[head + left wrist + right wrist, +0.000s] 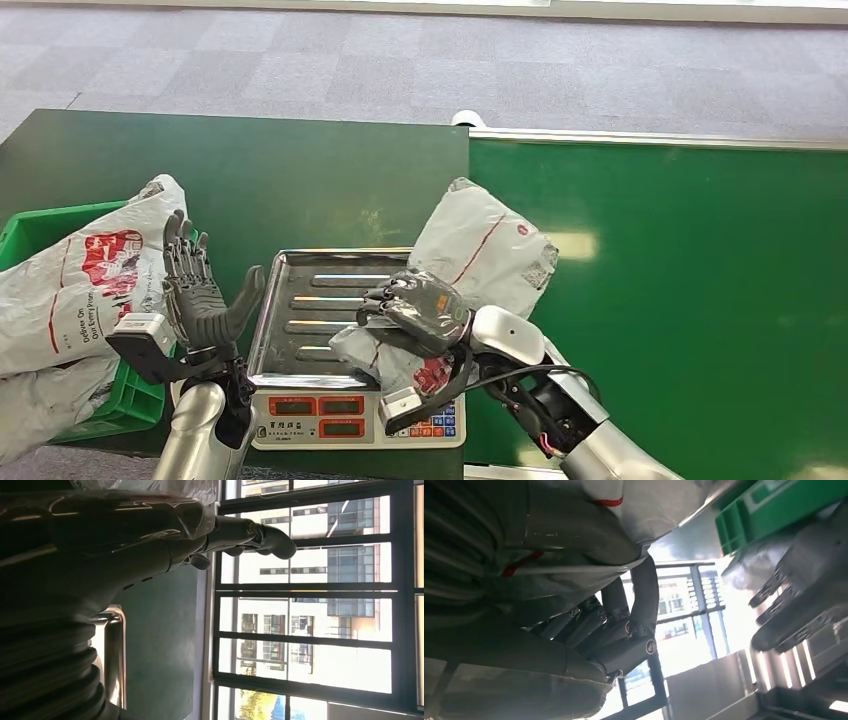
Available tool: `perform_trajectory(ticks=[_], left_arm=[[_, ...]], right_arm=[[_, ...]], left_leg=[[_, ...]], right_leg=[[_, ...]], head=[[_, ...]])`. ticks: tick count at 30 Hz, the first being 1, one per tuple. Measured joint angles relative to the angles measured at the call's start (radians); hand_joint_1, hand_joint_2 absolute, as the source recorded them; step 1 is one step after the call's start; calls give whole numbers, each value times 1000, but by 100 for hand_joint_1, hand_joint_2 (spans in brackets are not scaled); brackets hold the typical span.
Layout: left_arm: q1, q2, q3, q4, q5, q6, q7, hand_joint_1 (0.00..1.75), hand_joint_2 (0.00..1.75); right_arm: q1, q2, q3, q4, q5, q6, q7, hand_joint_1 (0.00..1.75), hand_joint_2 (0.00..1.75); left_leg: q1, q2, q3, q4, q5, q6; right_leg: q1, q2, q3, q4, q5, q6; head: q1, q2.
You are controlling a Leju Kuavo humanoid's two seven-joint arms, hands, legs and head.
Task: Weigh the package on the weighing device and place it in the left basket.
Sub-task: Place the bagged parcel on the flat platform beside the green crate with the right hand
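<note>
Right hand (420, 308) grips the package (480, 260), hiding its middle; left hand (200, 290) spread, empty.

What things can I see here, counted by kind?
Packages: 3, one in the right hand over the scale, two on the basket
Scales: 1
Baskets: 1
Total: 5

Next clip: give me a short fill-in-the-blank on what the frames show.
1. The right hand holds the grey package over the scale's ____ tray.
2. The left hand is ____, holding nothing.
3. The basket at the left is ____ in colour.
Missing words: metal; open; green
</note>
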Motion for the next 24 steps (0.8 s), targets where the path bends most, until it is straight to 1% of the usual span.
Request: perform_trajectory(ticks=[3,9,11,15,17,20,24], left_arm=[[2,-2,4,0,0,2,0,0,175],[6,-2,8,0,0,0,0,0,175],[6,-2,9,0,0,-3,0,0,175],[6,-3,13,1,0,-15,0,0,175],[6,-5,14,2,1,-18,0,0,175],[1,-7,15,9,5,-16,0,0,175],[-3,-8,15,16,14,-9,0,0,175]], right_arm=[[-30,17,58,43,6,4,0,175,175],[-65,31,119,85,24,-6,0,175,175],[-80,33,149,95,53,-38,4,175,175],[-112,39,228,104,140,-152,39,175,175],[-120,43,255,100,150,-179,51,175,175],[-126,52,275,89,126,-169,60,175,175],[-131,59,284,83,70,-144,51,175,175]], left_leg=[[0,0,0,0,0,0],[0,0,0,0,0,0],[0,0,0,0,0,0],[0,0,0,0,0,0],[0,0,0,0,0,0],[0,0,0,0,0,0],[0,0,0,0,0,0]], right_leg=[[0,0,0,0,0,0],[0,0,0,0,0,0],[0,0,0,0,0,0],[0,0,0,0,0,0],[0,0,0,0,0,0],[0,0,0,0,0,0],[0,0,0,0,0,0]], head=[[0,0],[0,0],[0,0],[0,0],[0,0],[0,0],[0,0]])
